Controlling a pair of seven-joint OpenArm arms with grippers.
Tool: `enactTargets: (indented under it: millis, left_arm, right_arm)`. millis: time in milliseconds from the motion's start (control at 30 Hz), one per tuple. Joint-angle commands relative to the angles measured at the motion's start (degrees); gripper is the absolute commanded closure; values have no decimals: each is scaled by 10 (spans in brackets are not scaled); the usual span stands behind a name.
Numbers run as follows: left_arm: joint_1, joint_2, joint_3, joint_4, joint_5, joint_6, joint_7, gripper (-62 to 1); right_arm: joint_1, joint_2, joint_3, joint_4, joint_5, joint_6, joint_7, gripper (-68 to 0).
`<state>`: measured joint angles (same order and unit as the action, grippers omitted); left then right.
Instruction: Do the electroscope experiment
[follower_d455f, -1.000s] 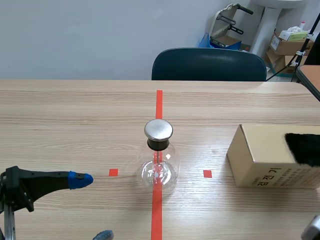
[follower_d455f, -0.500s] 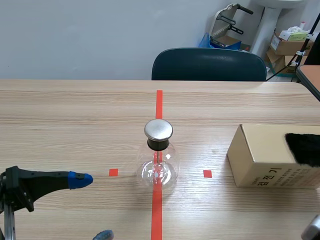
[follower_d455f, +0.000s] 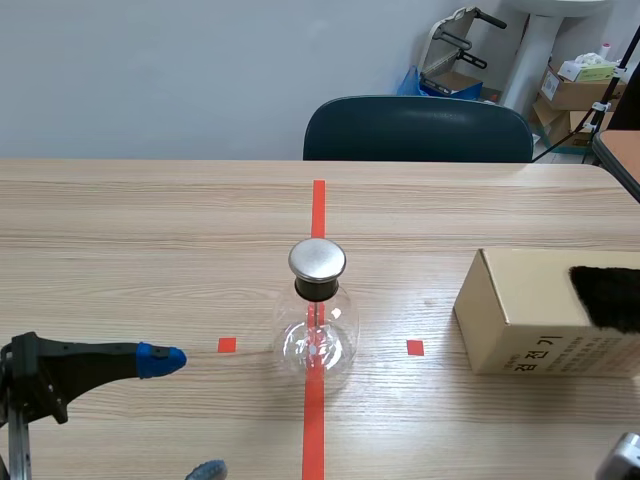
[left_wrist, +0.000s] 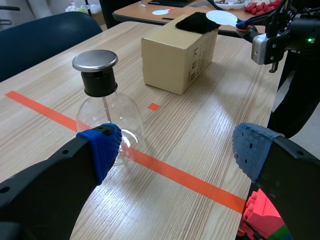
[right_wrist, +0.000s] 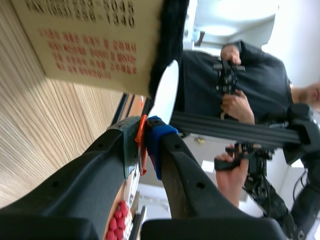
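Left hand (left_wrist: 176, 149) near upright electroscope (left_wrist: 102, 95)

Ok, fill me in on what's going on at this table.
A two-armed robot is set up for an electroscope experiment. The glass electroscope stands on the red tape line, untouched. The left gripper hovers open beside it. The right gripper is shut on the orange handle of a white disc, near the cardboard box with black fur on top.
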<state>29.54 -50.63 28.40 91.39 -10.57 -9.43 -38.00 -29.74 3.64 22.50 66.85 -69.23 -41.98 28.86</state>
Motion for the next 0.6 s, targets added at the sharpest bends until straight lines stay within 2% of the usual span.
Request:
enactTargets:
  millis: [0,100,167,333,400,467,567]
  left_arm:
    - [0,3,-2,10,-4,-1,-10,-482]
    - [0,3,-2,10,-4,-1,-10,-482]
    - [0,3,-2,10,-4,-1,-10,-482]
    - [0,3,-2,10,-4,-1,-10,-482]
    - [0,3,-2,10,-4,-1,-10,-482]
    - [0,3,-2,10,-4,-1,-10,-482]
    - [0,3,-2,10,-4,-1,-10,-482]
  right_arm:
    - [-1,8,3,2,-10,-29,50,-17]
    - [0,8,3,2,-24,-29,117,-17]
    - [0,8,3,2,-25,-29,117,-17]
    - [-1,8,4,2,-19,-29,-13,-17]
    - [-1,8,4,2,-19,-29,-28,-17]
    - [1,8,4,2,-19,-29,3,-17]
    - [1,8,3,2,-19,-29,90,-17]
